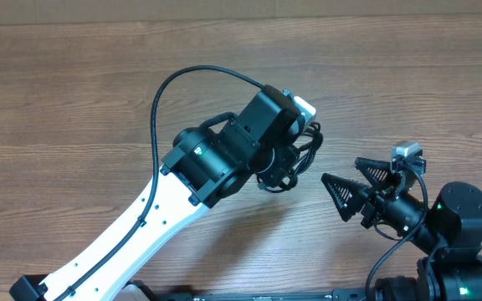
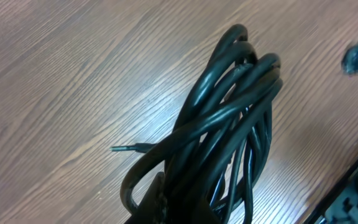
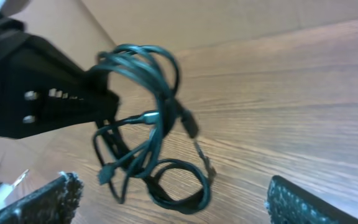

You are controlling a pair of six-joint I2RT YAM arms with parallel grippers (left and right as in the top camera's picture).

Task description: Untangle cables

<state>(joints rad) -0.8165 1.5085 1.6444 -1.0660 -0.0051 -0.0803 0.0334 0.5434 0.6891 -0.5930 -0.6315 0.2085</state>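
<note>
1. Near the middle of the counter (image 1: 74, 84), a little to the right, the cables (image 1: 310, 149) are gathered into one bunch of thin black loops. In the overhead view most of the bunch is hidden beneath the wrist of the left arm (image 1: 216, 159).
2. In the left wrist view the cables (image 2: 229, 124) are seen as several strands laid side by side and crossed over one another. One thin end (image 2: 126, 149) is stuck out sideways over the wood grain.
3. In the right wrist view the cables (image 3: 148, 137) are shown hanging from the tip of the left jaws, with a wide loop raised above the grip and a smaller loop (image 3: 179, 183) at the bottom. A small plug end (image 3: 190, 124) is dangled beside the strands. Whether the bottom loop is touching the counter cannot be told.
4. The left jaws are closed tight, and the bunch is pinched between them.
5. The right jaws are spread wide and nothing is held in them. They are placed just to the right of the bunch, apart from it and pointed toward it. One of their textured pads (image 3: 48, 199) is seen at each lower corner of the right wrist view.
6. The right arm (image 1: 450, 217) is set near the right edge, and a thicker black lead (image 1: 166, 92) is arched over the left arm.
</note>
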